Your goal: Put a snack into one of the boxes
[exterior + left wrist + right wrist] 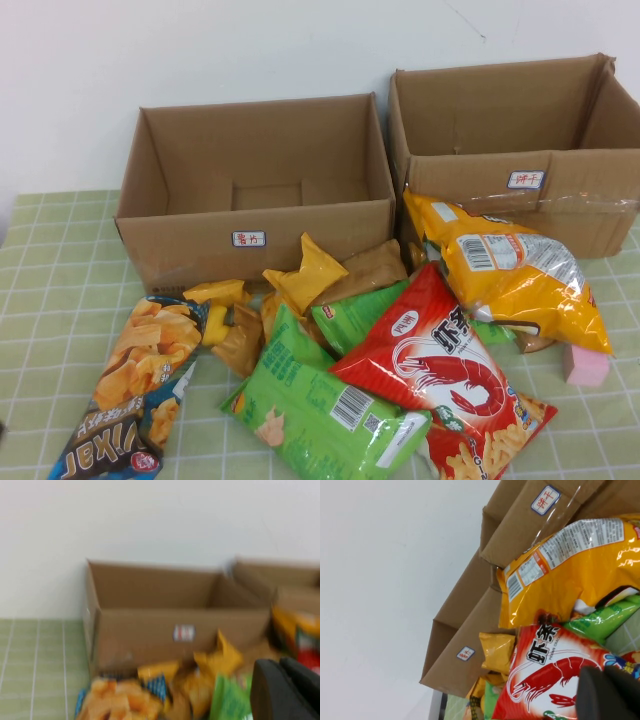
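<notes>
Two open, empty cardboard boxes stand at the back, the left box and the right box. In front lies a pile of snacks: a red prawn-cracker bag, a big yellow bag, a green bag, an orange-and-dark chips bag and small yellow packs. Neither gripper shows in the high view. My left gripper is shut and empty, high in front of the pile, facing the left box. My right gripper is shut and empty in front of the red bag.
A pink block lies on the green checked cloth at the right, beside the yellow bag. A brown pack leans between the boxes' fronts. A white wall rises behind the boxes.
</notes>
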